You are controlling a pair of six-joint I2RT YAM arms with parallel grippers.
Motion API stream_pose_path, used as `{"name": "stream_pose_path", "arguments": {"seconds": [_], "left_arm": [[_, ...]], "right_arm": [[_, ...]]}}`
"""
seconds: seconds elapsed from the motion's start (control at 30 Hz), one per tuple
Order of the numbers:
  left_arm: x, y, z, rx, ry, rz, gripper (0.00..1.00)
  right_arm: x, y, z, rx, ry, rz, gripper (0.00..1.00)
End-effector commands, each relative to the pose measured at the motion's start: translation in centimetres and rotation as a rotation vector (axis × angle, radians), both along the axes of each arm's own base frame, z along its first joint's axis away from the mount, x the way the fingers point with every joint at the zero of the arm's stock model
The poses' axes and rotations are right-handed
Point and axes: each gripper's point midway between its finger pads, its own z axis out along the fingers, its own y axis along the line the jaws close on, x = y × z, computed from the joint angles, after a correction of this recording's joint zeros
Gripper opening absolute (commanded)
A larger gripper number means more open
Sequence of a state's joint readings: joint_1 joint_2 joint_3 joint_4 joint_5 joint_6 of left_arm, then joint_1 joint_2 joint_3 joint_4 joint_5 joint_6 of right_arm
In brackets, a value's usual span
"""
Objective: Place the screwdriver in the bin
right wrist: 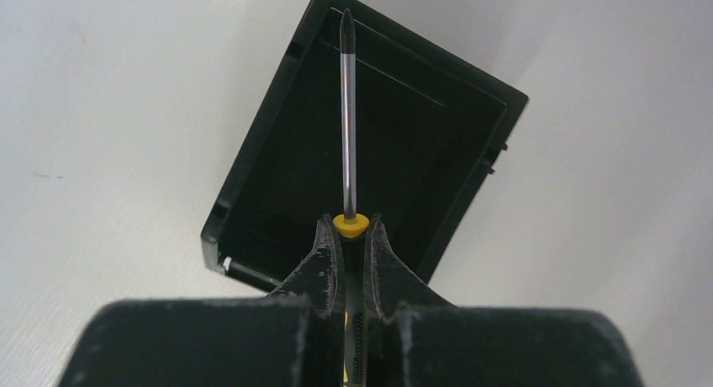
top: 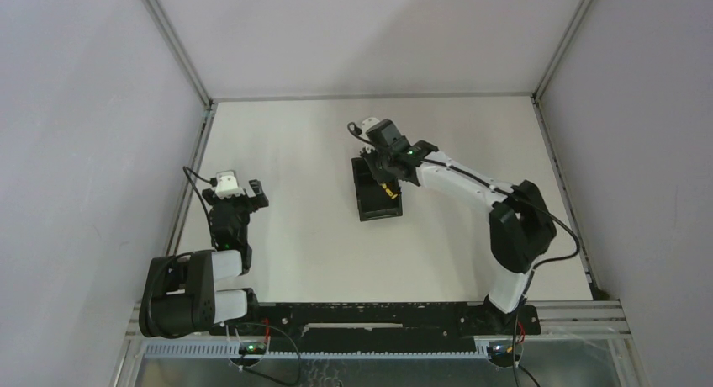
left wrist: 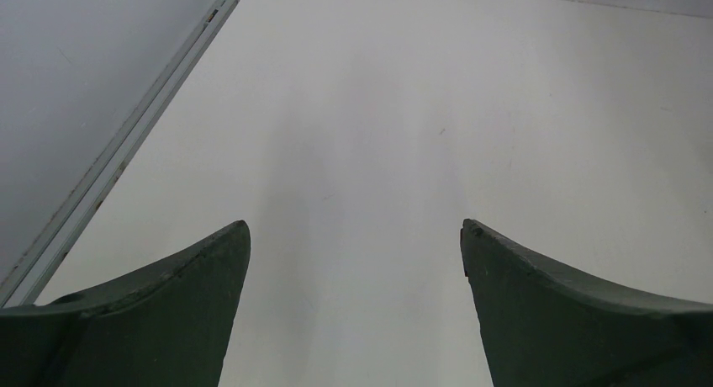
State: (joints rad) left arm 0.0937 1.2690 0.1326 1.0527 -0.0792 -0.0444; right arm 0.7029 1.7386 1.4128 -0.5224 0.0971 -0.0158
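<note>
White matte table (top: 311, 244) with a few faint scuffs in the left wrist view, boxed in by plain grey wall panels (top: 76, 118) on the left, right and back. An aluminium rail (top: 188, 181) runs along the table's left edge, and matching posts (top: 172, 42) rise at the back corners. Near edge: black mounting bar (top: 370, 314), ribbed grey strip (top: 353, 347) just below it, red wires (top: 267, 326) beside them.

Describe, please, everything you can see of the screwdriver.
The small screwdriver with a yellow-and-black handle and thin grey metal shaft is clamped by its handle in the right tool, a yellow collar and the handle's end protruding. Its dark-tipped shaft points out over the open black rectangular plastic bin; contact with it cannot be told.
</note>
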Motion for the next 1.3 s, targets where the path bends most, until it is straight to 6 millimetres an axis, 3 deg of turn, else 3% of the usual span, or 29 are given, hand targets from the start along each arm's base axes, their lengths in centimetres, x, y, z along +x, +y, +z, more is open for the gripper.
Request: {"name": "stream_pose_path", "arguments": {"seconds": [0.0,0.37,0.43,0.67,0.8,0.87,1.0,1.1,1.27], "left_arm": [[1.2,0.3,3.0,0.025,-0.085,0.007,1.0],[1.2,0.3,3.0,0.025,-0.086,0.007,1.0],[1.2,0.3,3.0,0.025,-0.085,0.007,1.0],[1.2,0.3,3.0,0.025,-0.085,0.007,1.0],[1.2,0.3,3.0,0.026,-0.085,0.008,1.0],[1.2,0.3,3.0,0.025,-0.085,0.007,1.0],[1.2,0.3,3.0,0.025,-0.085,0.007,1.0],[1.2,0.2,3.0,0.025,-0.085,0.006,1.0],[1.2,0.3,3.0,0.025,-0.085,0.008,1.0]], "right_arm": [[1.4,1.1,-0.3,-0.054,-0.042,0.013,0.04],[2.1,1.7,-4.4,-0.064,0.012,-0.06,0.28],[2.1,1.8,-4.3,-0.055,0.012,-0.072,0.39],[1.1,2.2,0.3,-0.013,-0.018,-0.09,0.75],[0.8,1.3,4.1,0.028,-0.065,-0.153,0.86],[1.1,-0.2,5.3,0.035,-0.103,-0.217,0.98],[1.3,-5.2,6.2,0.07,-0.113,-0.372,1.0],[1.3,-11.2,5.0,0.072,-0.11,-0.515,1.0],[0.5,-21.3,5.0,0.109,-0.146,-0.748,1.0]]}}
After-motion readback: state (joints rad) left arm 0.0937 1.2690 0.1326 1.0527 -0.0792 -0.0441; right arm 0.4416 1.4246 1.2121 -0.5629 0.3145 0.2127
